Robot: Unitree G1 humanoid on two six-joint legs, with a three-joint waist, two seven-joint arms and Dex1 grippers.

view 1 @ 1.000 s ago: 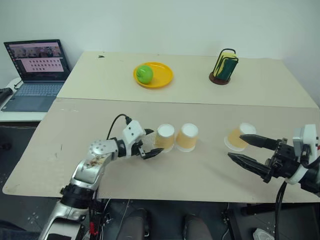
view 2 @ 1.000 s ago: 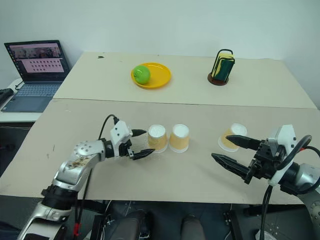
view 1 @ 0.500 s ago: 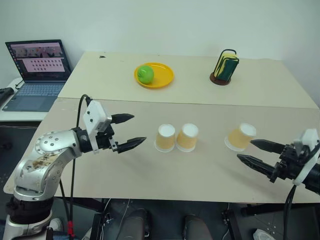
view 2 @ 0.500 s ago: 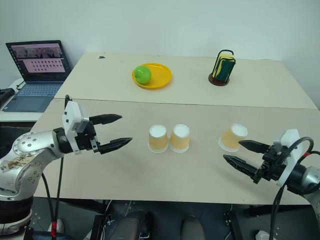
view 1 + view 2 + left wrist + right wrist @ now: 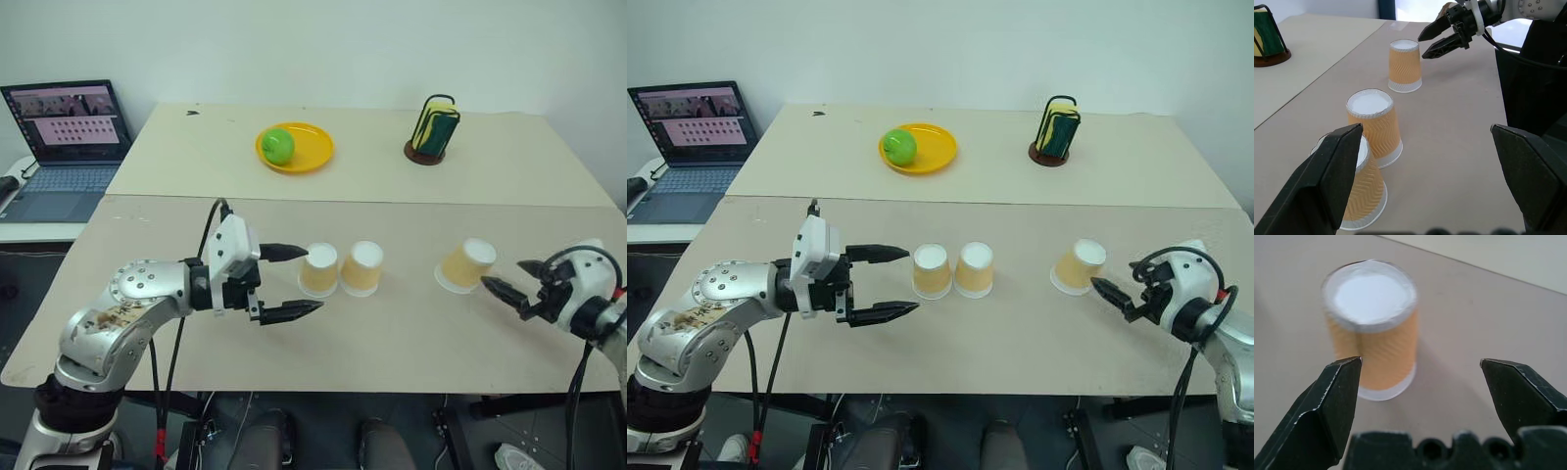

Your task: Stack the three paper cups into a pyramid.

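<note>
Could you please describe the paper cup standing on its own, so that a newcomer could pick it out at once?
Start at the near beige table, the one in front of the table with the yellow plate. Two upside-down tan-orange cups stand touching near its middle. The lone cup is the same kind but stands apart toward the robot's right, just in front of the open right hand.

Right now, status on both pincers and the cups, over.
Left pincer open, empty, beside the cup pair. Right pincer open, empty, facing the lone cup. All three upside down on the table, none stacked. Nothing between pincers and cups.
</note>
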